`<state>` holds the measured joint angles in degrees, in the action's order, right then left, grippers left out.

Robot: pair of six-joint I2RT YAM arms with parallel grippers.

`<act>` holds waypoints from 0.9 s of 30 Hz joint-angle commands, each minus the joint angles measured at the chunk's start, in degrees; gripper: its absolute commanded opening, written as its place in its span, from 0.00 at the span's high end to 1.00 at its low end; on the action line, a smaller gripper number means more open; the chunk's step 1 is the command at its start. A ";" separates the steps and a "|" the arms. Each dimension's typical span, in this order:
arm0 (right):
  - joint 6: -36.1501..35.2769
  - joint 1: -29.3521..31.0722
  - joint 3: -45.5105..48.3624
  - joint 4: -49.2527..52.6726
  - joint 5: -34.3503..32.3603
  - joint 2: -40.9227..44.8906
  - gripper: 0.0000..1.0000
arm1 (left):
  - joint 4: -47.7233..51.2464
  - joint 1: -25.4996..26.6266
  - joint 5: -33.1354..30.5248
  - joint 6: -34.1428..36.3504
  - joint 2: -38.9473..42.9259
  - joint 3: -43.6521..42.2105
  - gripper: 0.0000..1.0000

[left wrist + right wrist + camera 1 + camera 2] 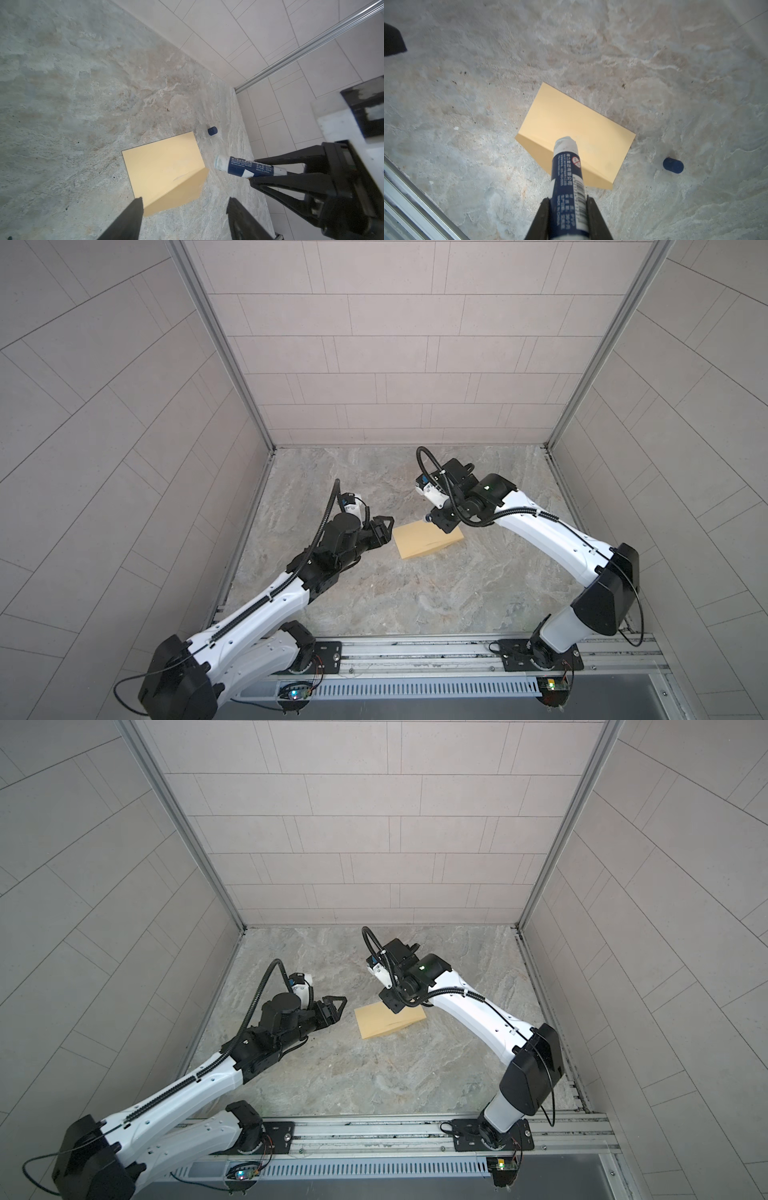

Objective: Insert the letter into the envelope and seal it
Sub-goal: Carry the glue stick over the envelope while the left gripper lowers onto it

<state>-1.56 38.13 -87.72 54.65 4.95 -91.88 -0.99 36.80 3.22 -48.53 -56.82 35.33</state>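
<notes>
The envelope [424, 541] is lying on the worktop [415, 597]. Above it, the right pincer [568, 202] is clamping a glue stick [566, 168]; beside it, the left pincer [386, 531] is standing wide open, holding nothing.

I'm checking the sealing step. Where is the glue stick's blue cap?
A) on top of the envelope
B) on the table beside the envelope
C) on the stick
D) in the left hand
B: the blue cap lies on the table near the envelope, apart from it, while the right hand holds the uncapped glue stick.
</notes>
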 commanded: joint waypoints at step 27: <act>-4.10 -0.75 -27.33 23.04 -1.29 -31.35 1.00 | -23.35 -2.61 12.36 -7.75 -23.96 -4.70 0.81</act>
<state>-4.27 37.69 -112.97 72.77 4.01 -122.08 -22.44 34.50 14.37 -55.77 -79.48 29.63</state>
